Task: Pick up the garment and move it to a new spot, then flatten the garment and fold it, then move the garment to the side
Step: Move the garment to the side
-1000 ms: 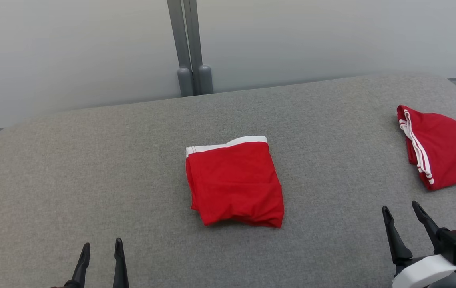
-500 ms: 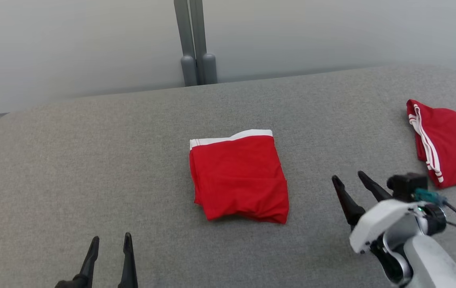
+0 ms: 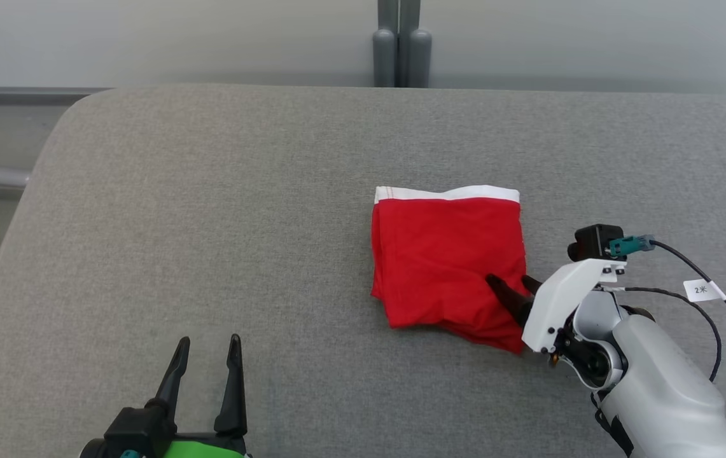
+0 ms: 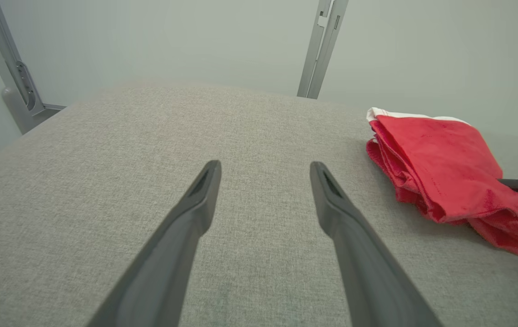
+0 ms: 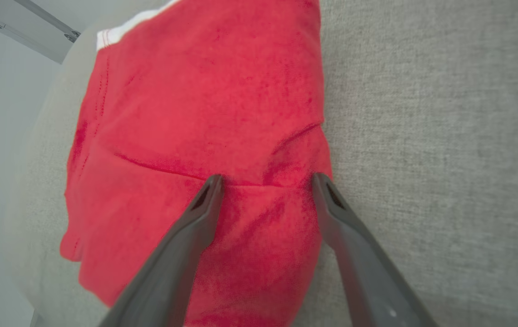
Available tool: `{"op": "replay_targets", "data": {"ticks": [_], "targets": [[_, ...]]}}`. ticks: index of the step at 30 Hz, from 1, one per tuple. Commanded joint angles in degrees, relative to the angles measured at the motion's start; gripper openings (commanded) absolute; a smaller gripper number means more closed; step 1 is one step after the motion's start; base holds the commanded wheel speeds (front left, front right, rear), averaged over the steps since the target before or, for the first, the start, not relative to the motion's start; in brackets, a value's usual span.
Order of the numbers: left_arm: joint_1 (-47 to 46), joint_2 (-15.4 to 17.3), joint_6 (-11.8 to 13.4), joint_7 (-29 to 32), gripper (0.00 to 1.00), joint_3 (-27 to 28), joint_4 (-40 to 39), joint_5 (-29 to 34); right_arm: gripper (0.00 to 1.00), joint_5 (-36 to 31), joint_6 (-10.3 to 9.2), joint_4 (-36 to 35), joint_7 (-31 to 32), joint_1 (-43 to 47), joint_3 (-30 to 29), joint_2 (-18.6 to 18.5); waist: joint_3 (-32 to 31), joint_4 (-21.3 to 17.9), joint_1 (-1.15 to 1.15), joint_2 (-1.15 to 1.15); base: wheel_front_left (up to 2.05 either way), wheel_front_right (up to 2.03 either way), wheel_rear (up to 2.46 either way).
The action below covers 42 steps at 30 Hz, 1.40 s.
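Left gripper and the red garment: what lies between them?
Just bare grey surface between the left gripper and the garment; the head view and left wrist view both show it.

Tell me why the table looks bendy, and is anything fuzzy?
Left wrist view: the wide lens bows the grey table into a hump. Right wrist view: the red garment looks soft and slightly fuzzy up close. Head view: sharp, evenly lit, a thin shadow under the red garment.

open grey surface (image 3: 210, 222), garment (image 3: 445, 254) at right
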Motion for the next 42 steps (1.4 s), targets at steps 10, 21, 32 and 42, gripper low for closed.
{"op": "replay_targets", "data": {"ticks": [10,21,32,42], "targets": [[-1.78,0.11,0.18,-0.14,1.00,1.50,-1.02,0.83,0.00,8.24,0.00,3.47,-2.26,-5.04,2.15,-6.00,4.64,-2.50,0.00,0.00,0.00,0.00,0.00],[-3.34,0.12,-0.78,-0.14,1.00,0.77,-0.96,1.10,0.00,7.09,0.02,-1.64,5.11,-11.73,1.95,-28.23,7.81,-10.50,0.00,0.00,0.00,0.00,0.00],[-3.29,0.13,-1.62,-0.14,1.00,1.68,1.31,1.17,0.00,-2.42,0.01,8.21,7.96,-16.48,-4.27,-34.29,9.67,-11.76,0.00,0.00,0.00,0.00,0.00],[-4.33,0.13,-1.87,-0.14,1.00,3.73,0.82,1.25,1.00,-16.81,-0.01,15.14,-8.95,-19.30,-12.42,-28.63,9.64,-11.95,0.00,0.00,0.00,0.00,0.00]]}}
